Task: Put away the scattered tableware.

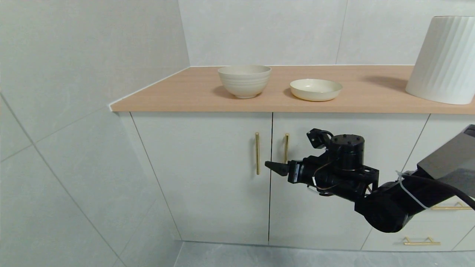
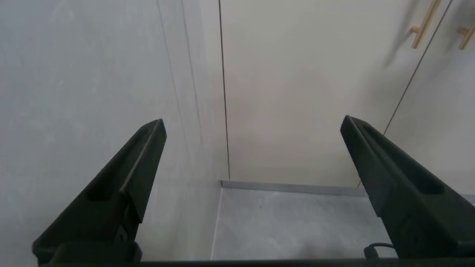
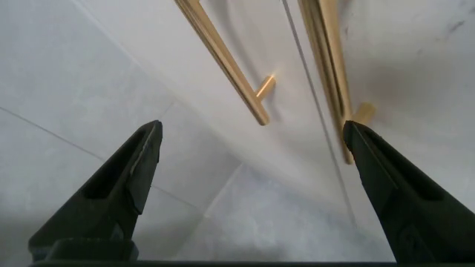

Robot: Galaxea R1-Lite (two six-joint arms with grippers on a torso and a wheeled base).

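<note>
A deep cream bowl (image 1: 244, 81) and a shallow cream plate (image 1: 315, 89) stand side by side on the wooden countertop (image 1: 178, 94). Below them the two cabinet doors are closed, each with a gold bar handle (image 1: 257, 153) beside the centre seam. My right gripper (image 1: 275, 168) is level with these handles, its tip just in front of the seam, touching nothing. In the right wrist view it (image 3: 251, 127) is open, with both handles (image 3: 223, 59) in the gap beyond its fingers. My left gripper (image 2: 254, 122) is open and empty, low down, facing the cabinet's lower left corner and the floor.
A tall white ribbed container (image 1: 445, 59) stands at the right end of the countertop. Tiled walls close the left side and the back. Drawers with gold handles (image 1: 422, 242) lie at the lower right. Grey floor (image 2: 297, 222) runs under the cabinet.
</note>
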